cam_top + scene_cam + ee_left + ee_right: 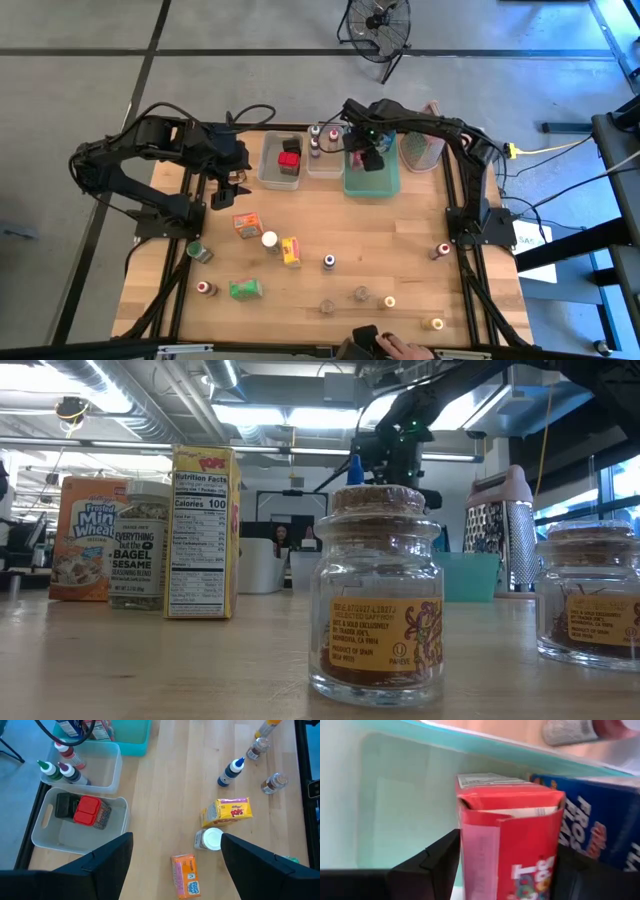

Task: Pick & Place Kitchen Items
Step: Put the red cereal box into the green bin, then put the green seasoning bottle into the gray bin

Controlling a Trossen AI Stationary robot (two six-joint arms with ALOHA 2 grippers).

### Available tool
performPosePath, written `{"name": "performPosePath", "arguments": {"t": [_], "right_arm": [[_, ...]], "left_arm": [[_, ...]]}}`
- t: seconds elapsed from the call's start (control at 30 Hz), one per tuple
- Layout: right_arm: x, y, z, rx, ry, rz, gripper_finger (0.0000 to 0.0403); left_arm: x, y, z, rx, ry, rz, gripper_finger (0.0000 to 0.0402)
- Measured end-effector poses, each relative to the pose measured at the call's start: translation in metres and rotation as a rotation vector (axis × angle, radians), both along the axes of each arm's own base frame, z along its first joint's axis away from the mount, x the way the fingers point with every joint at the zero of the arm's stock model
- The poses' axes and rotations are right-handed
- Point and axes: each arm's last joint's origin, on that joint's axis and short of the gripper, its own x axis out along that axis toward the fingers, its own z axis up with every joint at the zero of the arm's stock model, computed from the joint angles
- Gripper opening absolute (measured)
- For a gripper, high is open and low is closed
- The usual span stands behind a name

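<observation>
Red cereal box (512, 840) stands upright in the green tray (395, 795), just beside a blue box (600, 820), long axis vertical. We see the right gripper (505, 865) straddling its broad faces, contact unclear. We judge it light, crushable cardboard; grip the flat faces. Left gripper (175, 855) gapes wide, empty.

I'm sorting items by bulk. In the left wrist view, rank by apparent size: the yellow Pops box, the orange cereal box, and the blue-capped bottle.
1. Yellow Pops box and orange cereal box: look about alike, so no ranking between them.
2. Blue-capped bottle: smallest, though it lies farther from the camera.
</observation>
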Motion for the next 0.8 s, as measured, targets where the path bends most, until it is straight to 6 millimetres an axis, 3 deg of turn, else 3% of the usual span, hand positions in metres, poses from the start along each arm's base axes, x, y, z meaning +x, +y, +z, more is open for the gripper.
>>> {"name": "performPosePath", "arguments": {"t": [0.53,0.8], "right_arm": [[0.016,0.013,0.03,-0.054,-0.028,-0.01,0.0224],[0.024,0.015,0.068,-0.083,-0.115,-0.073,0.0224]], "left_arm": [[0.0,0.0,0.0,-0.009,-0.001,0.013,0.0299],[0.0,0.0,0.0,-0.009,-0.001,0.013,0.0299]]}}
